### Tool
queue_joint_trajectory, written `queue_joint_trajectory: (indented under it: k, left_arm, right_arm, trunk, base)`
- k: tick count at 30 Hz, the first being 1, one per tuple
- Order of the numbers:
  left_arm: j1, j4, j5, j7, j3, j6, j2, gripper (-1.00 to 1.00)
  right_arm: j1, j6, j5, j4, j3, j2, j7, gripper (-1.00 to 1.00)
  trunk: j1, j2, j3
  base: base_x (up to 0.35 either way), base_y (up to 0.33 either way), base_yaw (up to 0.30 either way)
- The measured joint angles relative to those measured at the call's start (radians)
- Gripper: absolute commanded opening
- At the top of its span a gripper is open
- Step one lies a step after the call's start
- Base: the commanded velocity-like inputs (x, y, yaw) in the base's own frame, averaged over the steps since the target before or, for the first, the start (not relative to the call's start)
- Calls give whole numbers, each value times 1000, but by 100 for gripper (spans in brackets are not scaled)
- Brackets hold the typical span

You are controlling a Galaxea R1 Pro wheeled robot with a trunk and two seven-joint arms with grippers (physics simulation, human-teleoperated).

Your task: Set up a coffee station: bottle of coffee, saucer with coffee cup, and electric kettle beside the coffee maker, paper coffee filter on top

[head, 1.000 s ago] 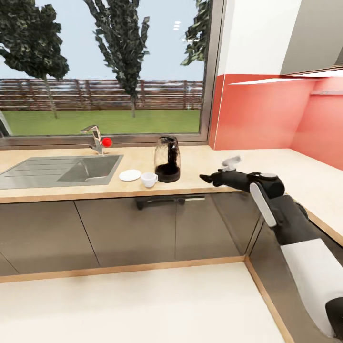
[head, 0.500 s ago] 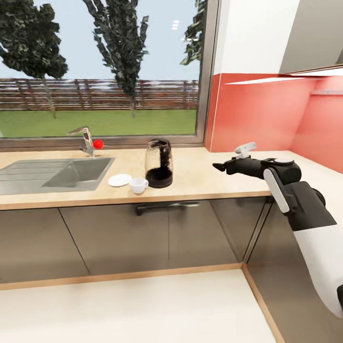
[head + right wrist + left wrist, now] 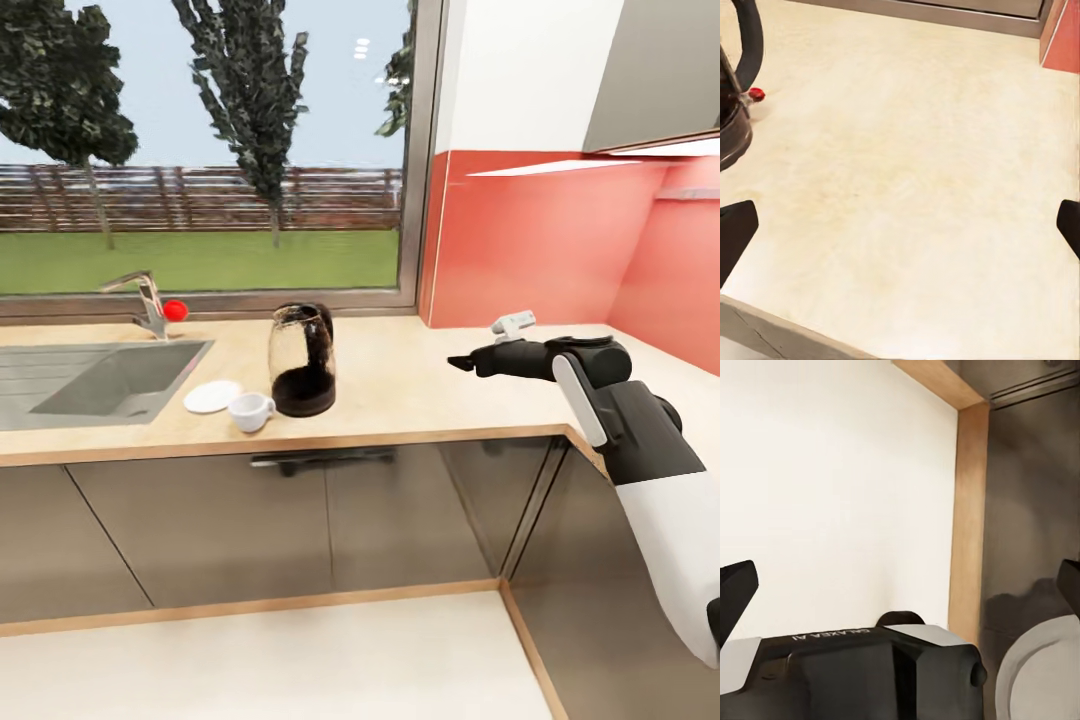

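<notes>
Window (image 3: 200, 150), red wall panel (image 3: 520, 240), pale floor (image 3: 250, 660).

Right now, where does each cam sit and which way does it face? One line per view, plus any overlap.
Head view: high on the robot, looking forward and down over the kitchen countertop, sink and window; right arm and right gripper reach out over the worktop.
Left wrist view: points down at pale floor and dark cabinet fronts; left gripper fingertips spread at the picture's edges, robot body below.
Right wrist view: looks down on the countertop; right gripper fingertips at the edges.
Shared: head and right wrist views both catch the electric kettle.

The sink (image 3: 60, 385) runs off the head view's left edge.
</notes>
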Motion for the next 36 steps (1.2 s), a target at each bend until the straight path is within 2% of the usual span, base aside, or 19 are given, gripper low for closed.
queue_joint_trajectory:
  k: [9, 21, 36]
  left_arm:
    - [0, 0, 1, 0, 0, 0, 0, 100]
    - [0, 0, 1, 0, 0, 0, 0, 100]
    - [0, 0, 1, 0, 0, 0, 0, 100]
  right_arm:
    - [0, 1, 0, 1, -1, 0, 0, 100]
    - [0, 1, 0, 1, 0, 0, 0, 100]
    - [0, 0, -1, 1, 6, 2, 0, 100]
  trunk:
    - [0, 0, 0]
    - [0, 0, 7]
    - [0, 0, 10]
  base:
    - [160, -123, 18]
    - [11, -26, 224]
    - [48, -201, 135]
